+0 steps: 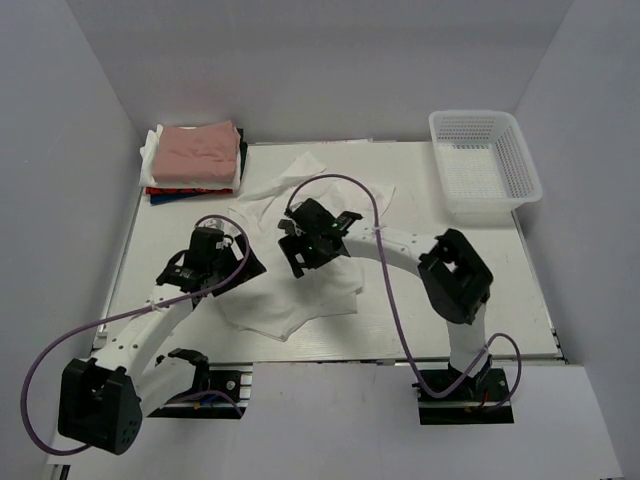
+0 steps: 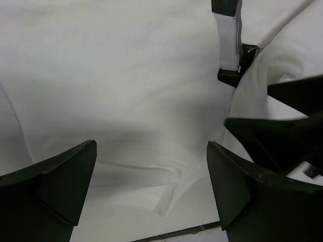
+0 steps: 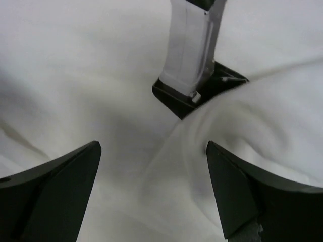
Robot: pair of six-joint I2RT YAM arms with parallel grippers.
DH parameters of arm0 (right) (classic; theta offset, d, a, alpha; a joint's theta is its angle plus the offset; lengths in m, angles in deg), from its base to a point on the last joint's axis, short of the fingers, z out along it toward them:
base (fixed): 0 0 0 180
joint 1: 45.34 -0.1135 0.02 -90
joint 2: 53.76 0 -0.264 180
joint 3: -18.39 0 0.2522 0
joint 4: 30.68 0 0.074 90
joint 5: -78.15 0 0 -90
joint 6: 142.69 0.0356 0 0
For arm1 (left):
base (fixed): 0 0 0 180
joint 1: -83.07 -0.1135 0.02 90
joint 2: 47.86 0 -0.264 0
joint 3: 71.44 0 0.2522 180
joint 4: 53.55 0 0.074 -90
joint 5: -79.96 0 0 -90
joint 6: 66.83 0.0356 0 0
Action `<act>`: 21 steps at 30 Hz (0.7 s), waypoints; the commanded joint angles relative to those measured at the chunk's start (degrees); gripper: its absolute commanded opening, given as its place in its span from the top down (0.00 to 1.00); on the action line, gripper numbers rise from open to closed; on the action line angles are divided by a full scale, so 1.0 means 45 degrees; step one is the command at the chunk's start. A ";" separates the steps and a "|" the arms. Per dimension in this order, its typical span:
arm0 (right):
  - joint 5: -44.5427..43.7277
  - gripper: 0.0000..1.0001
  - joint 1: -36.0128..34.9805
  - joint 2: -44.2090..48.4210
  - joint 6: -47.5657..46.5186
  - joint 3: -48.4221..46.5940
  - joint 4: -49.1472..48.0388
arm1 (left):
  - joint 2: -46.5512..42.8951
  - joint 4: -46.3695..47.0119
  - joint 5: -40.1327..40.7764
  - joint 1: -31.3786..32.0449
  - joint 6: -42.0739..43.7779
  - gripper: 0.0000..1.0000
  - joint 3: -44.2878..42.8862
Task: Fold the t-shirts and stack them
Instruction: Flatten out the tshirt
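White shirt [image 1: 298,302] lies rumpled beneath left gripper [image 2: 151,171] and right gripper [image 3: 154,171], both wide open; best pinch one hem each, lifting evenly.

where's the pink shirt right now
In the top view, the pink shirt tops the folded stack at the table's far left corner, beyond the spread white shirt and across from the basket at far right.
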 commanded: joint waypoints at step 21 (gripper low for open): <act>0.4162 0.18 0.4154 0.4688 0.0416 0.7698 -0.4206 | 0.7016 0.2351 0.0338 -0.0110 0.0723 0.00 -0.4082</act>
